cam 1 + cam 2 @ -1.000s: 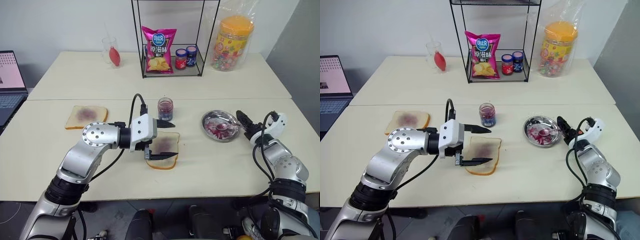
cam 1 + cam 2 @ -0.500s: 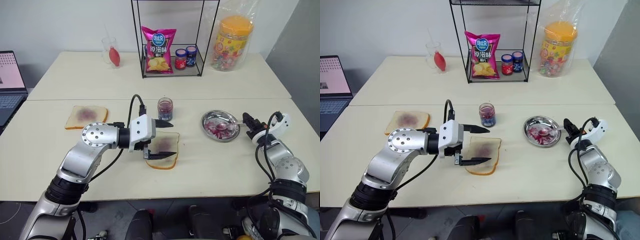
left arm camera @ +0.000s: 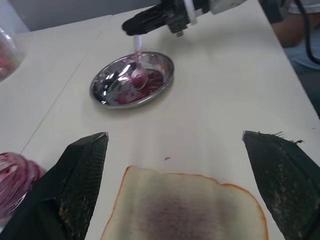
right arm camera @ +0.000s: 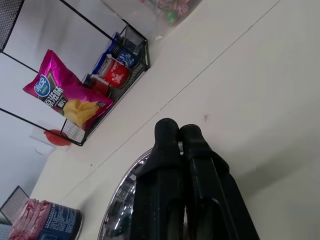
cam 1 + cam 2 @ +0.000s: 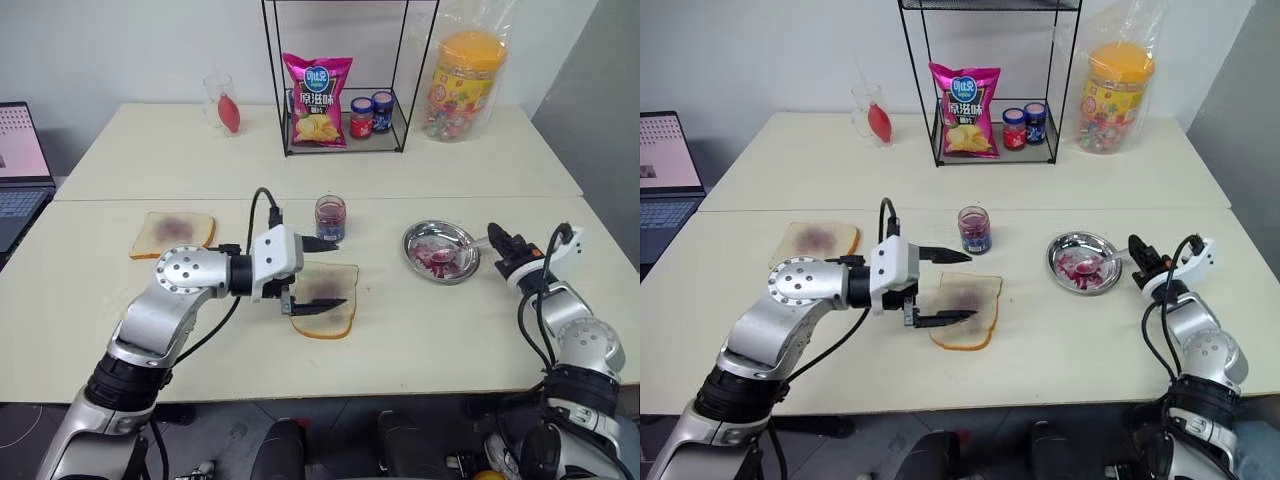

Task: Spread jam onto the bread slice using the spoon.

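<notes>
The bread slice [image 5: 335, 290] lies flat at mid-table, a purple stain on its face. My left gripper [image 5: 322, 275] hovers over it, open, one finger on each side and nothing between them; the left wrist view shows the slice [image 3: 185, 210] below the spread fingers. A small glass jar of dark jam [image 5: 330, 216] stands just behind. To the right is a steel dish [image 5: 418, 236] smeared with jam. The spoon [image 3: 137, 65] has its bowl in the dish, and my right gripper [image 5: 498, 240] is shut on its handle at the dish's right rim.
A second stained slice [image 5: 172, 230] lies at the left. A wire rack [image 5: 400, 90] at the back holds a chips bag [image 5: 318, 98] and two small lidded jars [image 5: 371, 115]. A candy jar [image 5: 465, 85], a glass [image 5: 222, 103] and a laptop [image 5: 20, 170] stand around.
My right gripper has shut on the spoon handle and risen slightly. My left gripper has shifted a little to the left over the slice, still open.
</notes>
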`<state>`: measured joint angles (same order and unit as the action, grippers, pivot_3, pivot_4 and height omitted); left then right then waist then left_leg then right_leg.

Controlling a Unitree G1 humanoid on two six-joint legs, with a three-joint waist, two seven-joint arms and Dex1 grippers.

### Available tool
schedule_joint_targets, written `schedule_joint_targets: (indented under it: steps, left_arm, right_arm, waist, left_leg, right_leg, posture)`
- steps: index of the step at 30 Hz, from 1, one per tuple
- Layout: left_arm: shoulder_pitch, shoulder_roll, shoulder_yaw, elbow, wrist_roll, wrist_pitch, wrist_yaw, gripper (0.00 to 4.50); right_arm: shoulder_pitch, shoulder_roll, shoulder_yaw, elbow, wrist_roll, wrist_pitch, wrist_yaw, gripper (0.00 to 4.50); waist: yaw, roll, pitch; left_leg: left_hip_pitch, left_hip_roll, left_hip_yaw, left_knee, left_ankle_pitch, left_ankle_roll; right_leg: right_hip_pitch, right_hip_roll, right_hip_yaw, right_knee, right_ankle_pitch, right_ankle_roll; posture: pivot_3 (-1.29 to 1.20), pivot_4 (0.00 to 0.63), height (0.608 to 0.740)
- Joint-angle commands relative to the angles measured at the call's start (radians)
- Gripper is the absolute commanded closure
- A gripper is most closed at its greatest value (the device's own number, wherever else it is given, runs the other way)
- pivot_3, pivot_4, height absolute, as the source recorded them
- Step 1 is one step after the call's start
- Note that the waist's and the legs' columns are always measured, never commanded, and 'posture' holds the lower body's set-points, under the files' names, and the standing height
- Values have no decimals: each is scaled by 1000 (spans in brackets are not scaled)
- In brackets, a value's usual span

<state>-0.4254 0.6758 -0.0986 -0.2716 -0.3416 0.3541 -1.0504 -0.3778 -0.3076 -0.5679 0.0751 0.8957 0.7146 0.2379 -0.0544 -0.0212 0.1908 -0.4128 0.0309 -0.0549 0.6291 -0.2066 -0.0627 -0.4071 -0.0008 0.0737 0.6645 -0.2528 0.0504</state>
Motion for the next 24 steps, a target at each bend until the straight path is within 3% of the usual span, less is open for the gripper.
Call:
schedule_joint_targets:
  steps: [1,8,16,24]
  left_arm:
    - [59,41,148,-48,-36,54,80,0]
    - [123,70,253,-8,-18,69,154,0]
    - [169,73,294,-25,-15,82,223,0]
    - [181,77,291,-66,-31,124,251,0]
  right_arm:
    - [-51,-58,11,-254,101,51,-32,4473]
    - [-294,-65,219,-314,39,76,-53,4473]
    - [-521,23,464,-78,-182,-52,54,4473]
    - [-587,83,590,122,-376,-241,199,4473]
  waist:
    - [-2,1,1]
    - [-11,4,1]
    - [4,3,0]
    - [5,3,0]
  left_leg:
    - [0,0,0,0,0,0]
    - [0,1,-1,0,0,0]
    - [-4,1,-1,-1,0,0]
    - [-4,0,-1,-1,0,0]
  right_leg:
    - [0,0,0,0,0,0]
    - [-1,1,-1,0,0,0]
    - [-4,0,-2,-1,0,-2]
    - [-5,-1,-2,0,1,-3]
  posture:
    - [0,150,740]
    - [0,150,740]
    - [0,150,740]
    - [0,150,740]
